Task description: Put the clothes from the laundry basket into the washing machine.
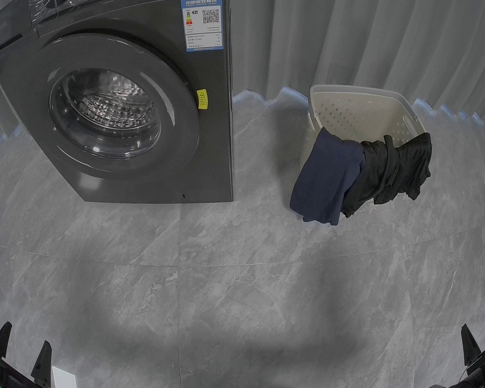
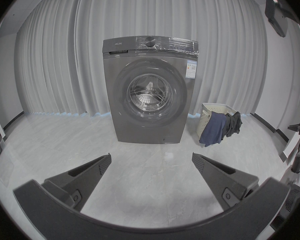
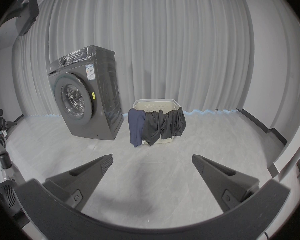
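Clothes not picked up yet. Left gripper (image 2: 150, 155) and right gripper (image 3: 151, 155) sit well above the floor (image 1: 242, 297), fingers spread wide, nothing held, well apart from everything. Further out, navy garment (image 1: 328, 173) and black garment (image 1: 393, 171) are draped over the near rim of the laundry basket (image 1: 361, 90), hanging outside it and touching each other. Risks: pull one and the other likely drags along or drops; a light basket may tip. Beyond, to the left, washing machine (image 1: 210, 152) has its door (image 1: 108, 109) shut, so cloth carried over first has nowhere to go
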Motion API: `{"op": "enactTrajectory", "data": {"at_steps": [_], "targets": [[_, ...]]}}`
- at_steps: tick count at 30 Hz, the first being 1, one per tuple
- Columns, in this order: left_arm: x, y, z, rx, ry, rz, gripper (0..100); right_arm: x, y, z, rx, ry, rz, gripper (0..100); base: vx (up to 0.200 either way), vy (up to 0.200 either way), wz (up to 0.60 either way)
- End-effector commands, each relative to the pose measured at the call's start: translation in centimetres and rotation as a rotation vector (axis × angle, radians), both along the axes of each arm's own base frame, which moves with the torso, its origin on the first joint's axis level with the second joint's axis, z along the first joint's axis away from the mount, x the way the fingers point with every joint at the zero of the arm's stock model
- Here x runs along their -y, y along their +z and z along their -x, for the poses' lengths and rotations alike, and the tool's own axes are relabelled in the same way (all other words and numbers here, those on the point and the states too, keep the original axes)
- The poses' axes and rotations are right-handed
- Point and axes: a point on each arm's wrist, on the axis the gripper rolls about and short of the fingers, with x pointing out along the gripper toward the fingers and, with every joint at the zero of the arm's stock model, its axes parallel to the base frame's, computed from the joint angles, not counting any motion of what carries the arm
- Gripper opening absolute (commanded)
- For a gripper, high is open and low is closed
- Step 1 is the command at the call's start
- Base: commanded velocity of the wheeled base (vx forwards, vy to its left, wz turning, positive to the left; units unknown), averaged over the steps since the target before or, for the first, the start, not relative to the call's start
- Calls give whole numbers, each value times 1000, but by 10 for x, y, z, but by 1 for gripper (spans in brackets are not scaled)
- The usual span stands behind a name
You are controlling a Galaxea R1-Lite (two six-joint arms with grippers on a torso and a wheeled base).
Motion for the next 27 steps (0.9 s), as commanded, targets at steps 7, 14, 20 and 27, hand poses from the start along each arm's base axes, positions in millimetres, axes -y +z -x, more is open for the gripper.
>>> {"op": "enactTrajectory", "data": {"at_steps": [7,14,20,27], "targets": [[0,-5,0,-3,-3,1,100,0,-5,0,0,0,2,100,0,0,0],[0,-5,0,-4,-3,4,100,0,-5,0,0,0,2,100,0,-171,0],[0,-5,0,-4,-3,1,100,0,-5,0,0,2,2,100,0,-200,0],[0,-5,0,-4,-3,3,100,0,-5,0,0,0,2,100,0,-200,0]]}}
